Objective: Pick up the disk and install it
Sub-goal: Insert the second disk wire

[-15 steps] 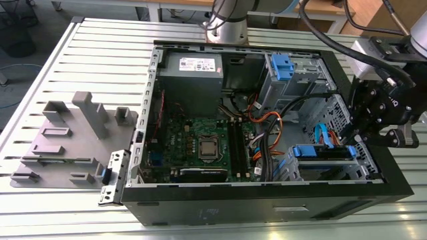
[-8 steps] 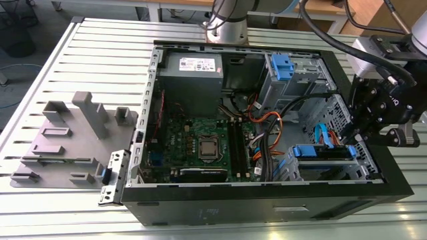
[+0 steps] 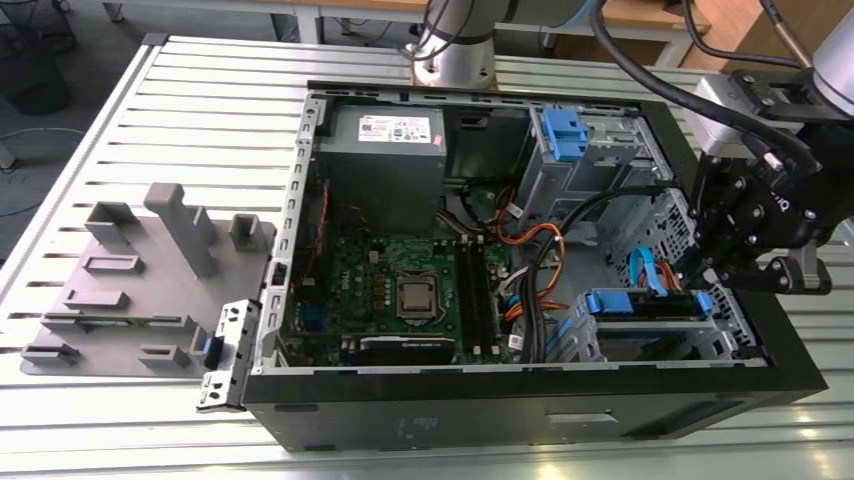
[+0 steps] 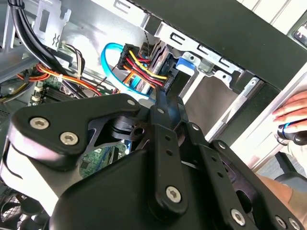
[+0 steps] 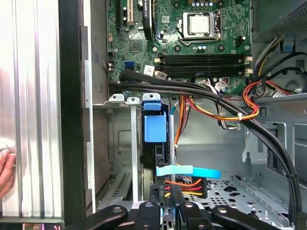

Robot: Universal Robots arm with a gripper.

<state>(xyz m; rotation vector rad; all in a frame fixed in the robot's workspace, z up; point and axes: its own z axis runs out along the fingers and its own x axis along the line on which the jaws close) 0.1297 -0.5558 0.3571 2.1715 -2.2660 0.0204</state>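
Where gripper (image 4: 168, 96) reaches, disk (image 5: 155, 128) seems seated

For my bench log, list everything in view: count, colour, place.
open metal computer case: one, black, on slatted silver table
rectangular disk in plastic carrier bracket: one, blue-framed, case bay, exterior view's right
second plastic carrier: one, blue, case's far bay
power supply box, white label: one, grey, case's far corner
motherboard: one, green, case floor
cables: several, orange and black, inside case
moulded plastic fixture plate: one, grey, exterior view's left
person's hand: one, outside case
robot arm: one, black, jaws by the disk
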